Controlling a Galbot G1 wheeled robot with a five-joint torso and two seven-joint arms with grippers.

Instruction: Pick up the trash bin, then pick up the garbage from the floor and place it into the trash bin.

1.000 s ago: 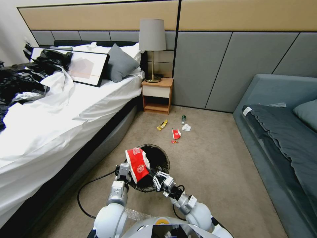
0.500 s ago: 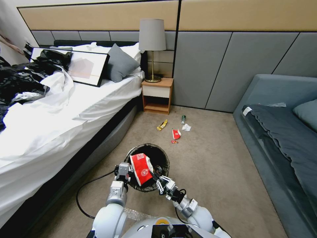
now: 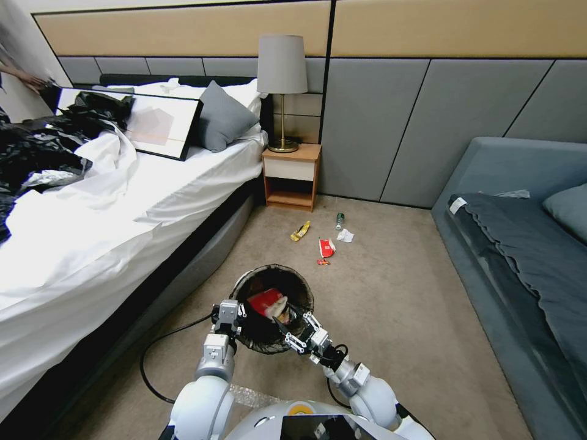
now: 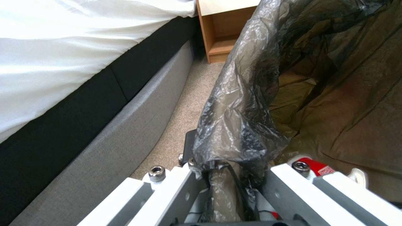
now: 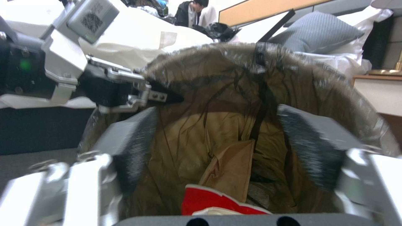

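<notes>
Trash bin (image 3: 273, 307) sitting right in front of the robot, just above the floor (image 3: 397, 293), its black bag folded over the rim. Left gripper (image 3: 228, 315) is pinching that rim on the side toward the bed (image 3: 116, 214); from the left wrist view the two fingers (image 4: 289, 179) are pressed onto the bag-covered edge (image 4: 234, 125), one inside and one outside. Right gripper (image 3: 292, 333) is hovering at the near rim, pointing roughly level across the mouth, its jaws spread wide and holding nothing. Through the right wrist view those dark pads (image 5: 307, 147) are framing the bin's inside, where a red-and-white packet (image 5: 218, 201) is lying at the bottom beside a brown paper scrap (image 5: 232, 169). From the head camera that red packet (image 3: 267, 300) is showing inside the bag.

Farther out on the carpet, near the nightstand (image 3: 291, 177), more garbage is lying scattered: a yellow wrapper (image 3: 300, 231), a small green-capped bottle (image 3: 340, 220), a white tissue wad (image 3: 346, 235) and another red-and-white packet (image 3: 326, 247), all well apart from the bin. A black cable (image 3: 160, 348) is curling across the carpet on the left.
</notes>
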